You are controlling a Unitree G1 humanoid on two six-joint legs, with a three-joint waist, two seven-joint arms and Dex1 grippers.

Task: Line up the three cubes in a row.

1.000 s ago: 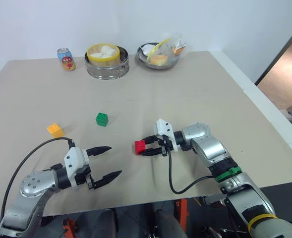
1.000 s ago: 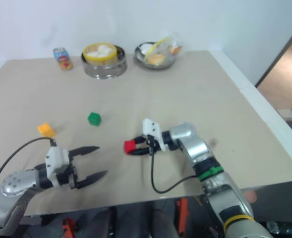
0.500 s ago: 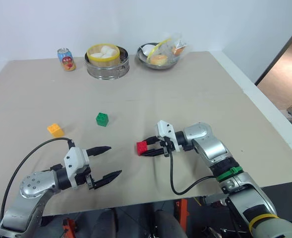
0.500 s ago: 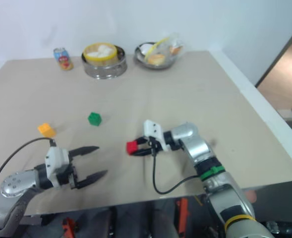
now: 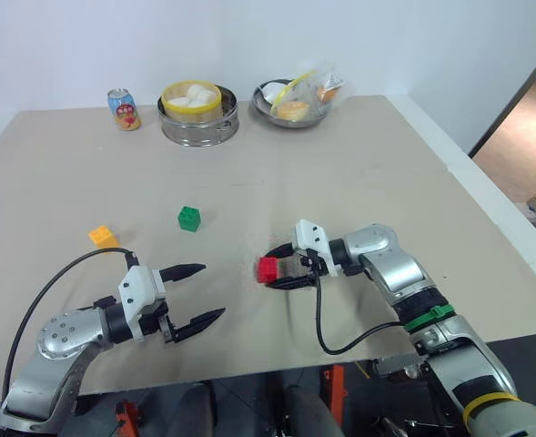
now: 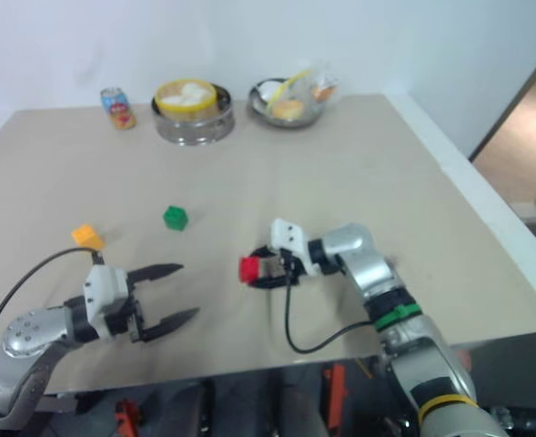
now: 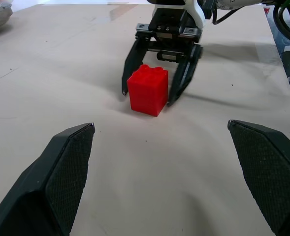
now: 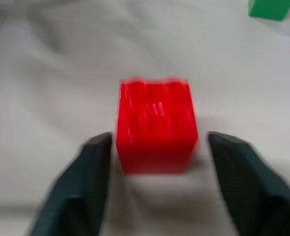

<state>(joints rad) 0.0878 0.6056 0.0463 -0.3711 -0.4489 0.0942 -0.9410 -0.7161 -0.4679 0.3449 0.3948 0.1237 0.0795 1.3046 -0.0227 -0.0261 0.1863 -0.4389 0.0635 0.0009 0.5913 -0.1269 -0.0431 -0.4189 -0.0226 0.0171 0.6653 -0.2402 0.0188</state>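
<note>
The red cube [image 5: 268, 269] sits on the tan table [image 5: 359, 182] in front of me, right of centre. My right gripper [image 5: 278, 268] is open around it, one finger on each side with a small gap to the cube [image 8: 155, 125]. The green cube [image 5: 188, 218] lies farther back and to the left, and the orange-yellow cube [image 5: 103, 237] lies left of that. My left gripper [image 5: 212, 290] hovers open and empty near the table's front edge, pointing toward the red cube [image 7: 147, 90].
At the back of the table stand a soda can [image 5: 122, 109], a metal steamer [image 5: 198, 129] holding white buns, and a metal bowl [image 5: 266, 102] with bagged food. The table's right edge [image 5: 486, 218] drops to the floor.
My right gripper has gone from shut on the red cube to open, leaving the cube resting on the table. The left arm has not moved.
</note>
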